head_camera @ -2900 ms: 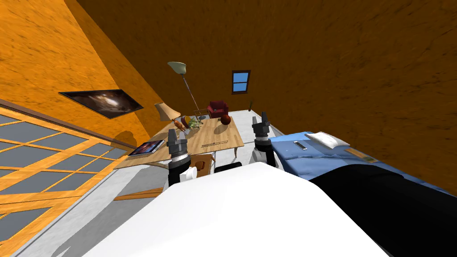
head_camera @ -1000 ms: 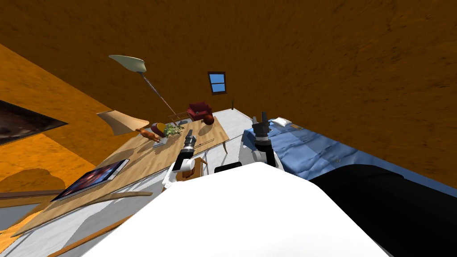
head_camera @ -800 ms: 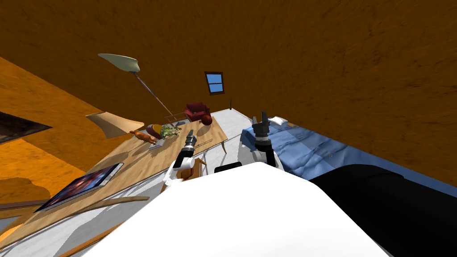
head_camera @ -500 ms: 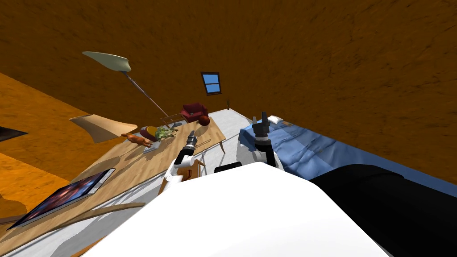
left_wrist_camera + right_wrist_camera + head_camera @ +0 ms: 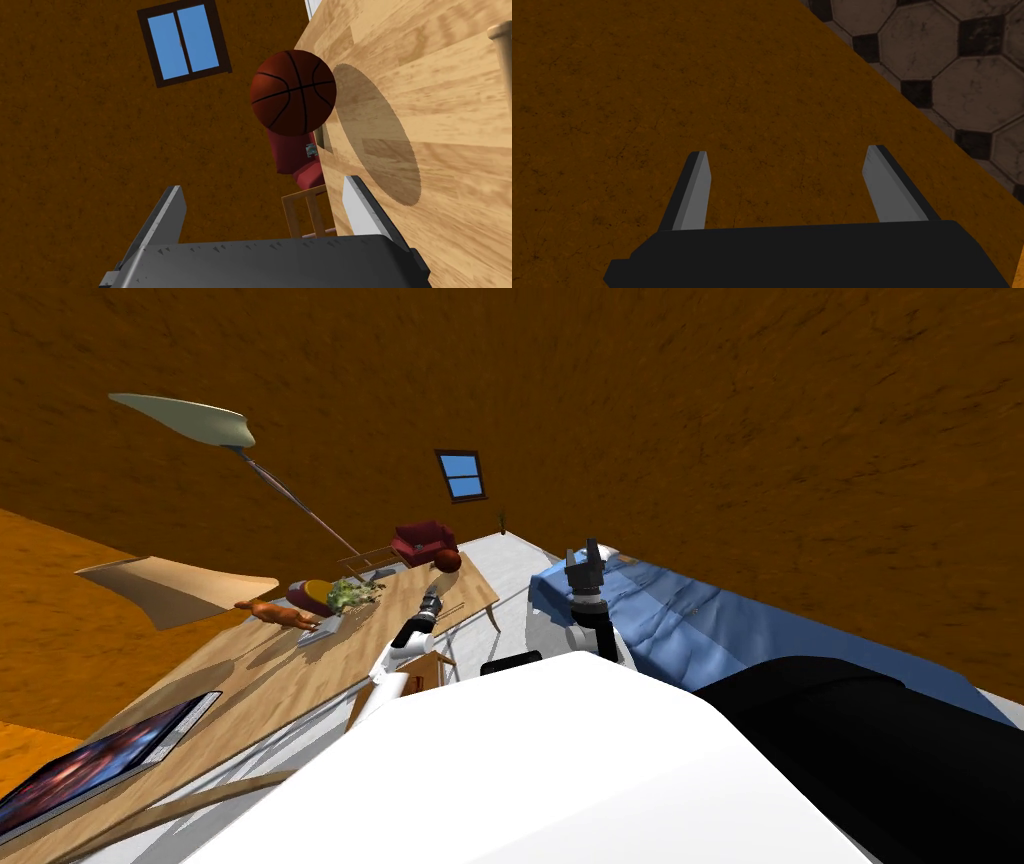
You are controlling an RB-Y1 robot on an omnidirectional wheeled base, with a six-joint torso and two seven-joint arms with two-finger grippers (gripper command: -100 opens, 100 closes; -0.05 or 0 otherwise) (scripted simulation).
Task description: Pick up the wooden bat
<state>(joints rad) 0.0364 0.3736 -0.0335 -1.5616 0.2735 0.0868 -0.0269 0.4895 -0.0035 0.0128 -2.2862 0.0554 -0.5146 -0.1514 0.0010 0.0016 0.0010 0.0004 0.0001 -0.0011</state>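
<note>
The wooden bat (image 5: 455, 608) lies as a thin pale stick near the table's (image 5: 270, 678) right edge, short of the basketball (image 5: 447, 559). My left gripper (image 5: 432, 591) reaches out low over the table beside it, open with nothing between its fingers. In the left wrist view, past the left gripper (image 5: 262, 187), the bat's knob end (image 5: 500, 32) shows on the table top (image 5: 440, 125), off to the side of one finger. The basketball (image 5: 292, 92) stands ahead of the fingers. My right gripper (image 5: 585, 556) is raised by the bed, and it is open and empty (image 5: 787, 152).
A blue bed (image 5: 680, 618) runs along the right. On the table lie a tablet (image 5: 100, 758), a leafy bunch (image 5: 345, 593) and other food. A wooden chair (image 5: 415, 673) is tucked under the table's edge. A floor lamp (image 5: 290, 493) and a red armchair (image 5: 420, 540) stand beyond.
I have moved closer along the table and turned, so the whole view has shifted. My left arm has stretched out over the table toward the basketball end. The right arm has held still.
</note>
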